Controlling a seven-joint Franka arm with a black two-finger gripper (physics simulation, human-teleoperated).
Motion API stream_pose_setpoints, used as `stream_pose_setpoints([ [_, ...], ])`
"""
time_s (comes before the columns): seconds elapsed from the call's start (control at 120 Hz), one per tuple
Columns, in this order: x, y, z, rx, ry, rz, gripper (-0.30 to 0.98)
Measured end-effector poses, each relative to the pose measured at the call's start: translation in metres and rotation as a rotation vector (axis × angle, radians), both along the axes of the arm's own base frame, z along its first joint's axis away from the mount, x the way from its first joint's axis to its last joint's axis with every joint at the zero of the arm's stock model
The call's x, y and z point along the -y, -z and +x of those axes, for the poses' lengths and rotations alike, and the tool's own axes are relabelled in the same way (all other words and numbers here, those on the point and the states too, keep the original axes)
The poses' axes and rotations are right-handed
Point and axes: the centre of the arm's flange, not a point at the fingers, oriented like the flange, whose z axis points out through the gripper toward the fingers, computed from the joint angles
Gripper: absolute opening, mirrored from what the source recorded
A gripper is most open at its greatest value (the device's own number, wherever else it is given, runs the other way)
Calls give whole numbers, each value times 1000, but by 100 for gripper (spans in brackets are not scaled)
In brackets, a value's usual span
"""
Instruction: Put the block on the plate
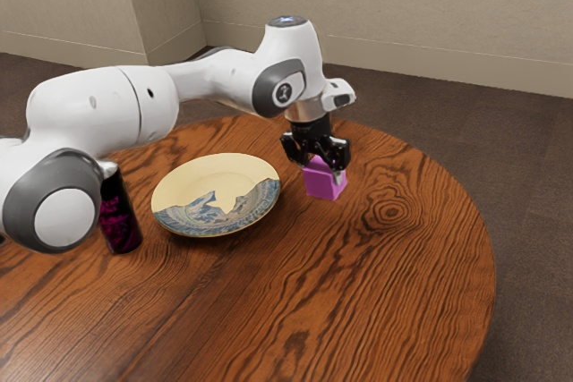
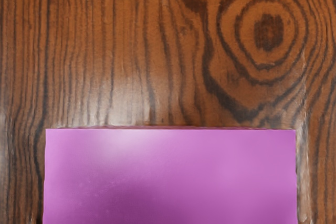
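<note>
My black gripper [image 1: 323, 165] points down at the block, low over the table, its lower end overlapping the block's upper part. The pink-purple block [image 1: 324, 183] is at or just above the wooden tabletop; whether it touches the wood I cannot tell. In the wrist view the block [image 2: 170, 177] lies directly under the hand, its flat top face toward the camera. To the exterior view's left of the block, apart from it, the round plate [image 1: 211, 178] rests on the table, cream with a blue patterned part.
A black can with pink markings [image 1: 120, 221] stands on the round wooden table [image 1: 358, 310], at the exterior view's left, beside the plate and close to the arm. The table's curved edge runs past the block on the exterior view's right.
</note>
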Motion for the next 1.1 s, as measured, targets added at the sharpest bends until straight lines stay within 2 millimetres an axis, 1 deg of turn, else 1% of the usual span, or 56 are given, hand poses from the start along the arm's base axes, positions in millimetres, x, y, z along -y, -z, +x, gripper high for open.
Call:
stream_pose_setpoints([
  [0.075, -15, -14, -9, 1, -17, 10, 38],
  [0.167, -39, -32, -19, 5, -47, 20, 38],
  [0.225, -57, -38, -23, 4, -71, 26, 38],
  [0.308, -83, -43, -28, -2, -105, 39, 38],
  [0.492, -139, -43, -39, -19, -180, 83, 38],
  [0.575, -161, -45, -47, -26, -210, 95, 38],
  [0.708, -191, -36, -55, -49, -251, 107, 38],
  [0.808, -211, -24, -61, -67, -278, 110, 38],
  [0.892, -218, -12, -60, -78, -287, 111, 38],
  [1.1, -223, 35, -53, -124, -293, 109, 38],
])
